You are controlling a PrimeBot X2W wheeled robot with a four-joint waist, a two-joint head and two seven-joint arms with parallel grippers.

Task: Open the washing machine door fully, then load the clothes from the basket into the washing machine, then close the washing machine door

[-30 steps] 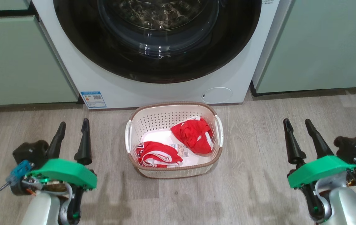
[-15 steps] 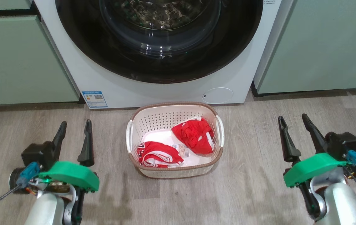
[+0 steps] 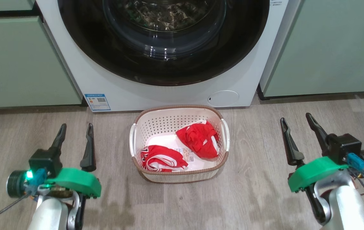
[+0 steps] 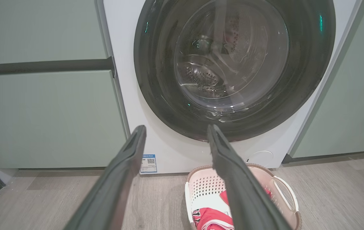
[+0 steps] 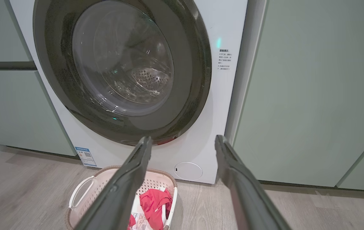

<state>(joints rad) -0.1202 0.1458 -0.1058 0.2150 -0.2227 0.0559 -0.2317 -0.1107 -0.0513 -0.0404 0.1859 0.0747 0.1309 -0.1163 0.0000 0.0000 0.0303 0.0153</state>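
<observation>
Flanking the basket (image 3: pixel 169 123), left gripper (image 3: pixel 76 126) and right gripper (image 3: pixel 295 117) gape empty; wrist views show door (image 4: pixel 233 64) shut.

Left gripper (image 3: pixel 75 131) low, fingers (image 3: pixel 89 150) spread, right gripper (image 3: pixel 296 120) likewise, both empty

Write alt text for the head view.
A white washing machine with its round black-rimmed door shut stands between pale green cabinets, a cream basket holding two red garments on the floor before it. The left hand and right hand, both open and empty, flank the basket.
</observation>
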